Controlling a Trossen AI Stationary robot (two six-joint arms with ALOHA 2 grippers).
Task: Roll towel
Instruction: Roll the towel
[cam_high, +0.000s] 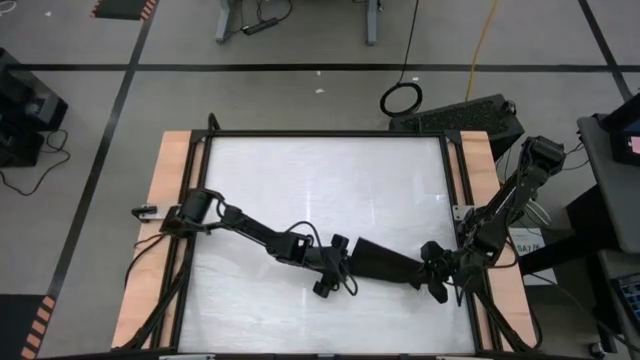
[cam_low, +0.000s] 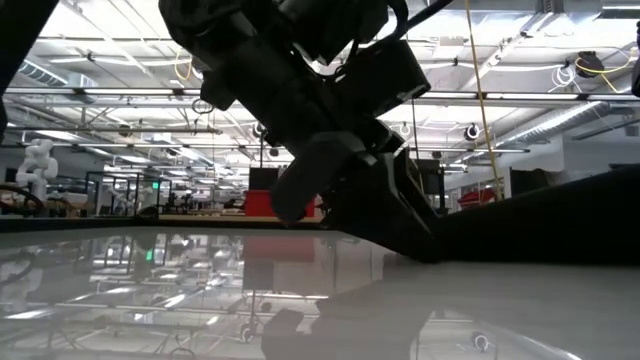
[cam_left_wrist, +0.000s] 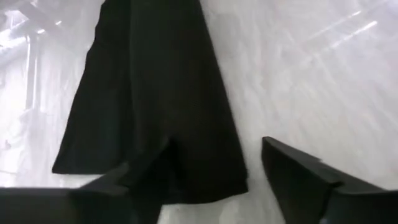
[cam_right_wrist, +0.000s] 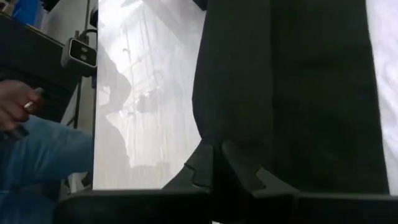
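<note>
Even, bright overhead lighting. The white table (cam_high: 300, 200) shows streaked glare in the high view and mirrors ceiling lamps (cam_low: 560, 75) in the low view. The towel (cam_left_wrist: 155, 93) reads as flat black, without visible texture. Near fingers (cam_right_wrist: 242, 171) appear soft-focused.

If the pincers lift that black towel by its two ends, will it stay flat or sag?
Probably sag: the towel lies limp as a narrow folded strip between the left pincer and right pincer, with soft creases in the left wrist view. It looks light. On the glossy table it may slide rather than roll when pushed.
</note>
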